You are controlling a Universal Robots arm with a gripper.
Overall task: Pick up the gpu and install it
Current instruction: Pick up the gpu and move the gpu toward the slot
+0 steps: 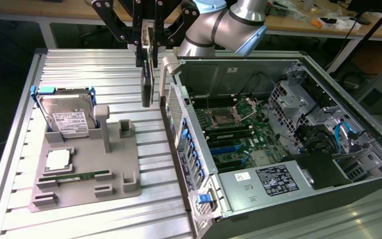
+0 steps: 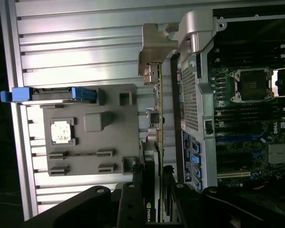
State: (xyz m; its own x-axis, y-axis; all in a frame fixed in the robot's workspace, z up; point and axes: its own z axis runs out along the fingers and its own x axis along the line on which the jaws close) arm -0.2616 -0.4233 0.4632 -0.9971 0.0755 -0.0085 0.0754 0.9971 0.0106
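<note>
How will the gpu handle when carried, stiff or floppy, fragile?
Probably stiff: the gpu hangs straight down from the gripper without sagging. Likely fragile along its exposed circuit edge. Gripped at one end only, it may pivot if bumped against the case.

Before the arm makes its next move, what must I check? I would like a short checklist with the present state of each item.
1. Gpu held by the gripper: ok, the jaws are closed on its upper part.
2. Gpu off the tray: ok, it hangs above the table.
3. Gpu apart from the case wall: ok in the wrist view, where table shows between them.
4. Gpu over the blue slots: not ok, it hangs outside the case.
5. Slots free: ok, no card stands in them.
6. Grip firm enough: cannot tell.
</note>
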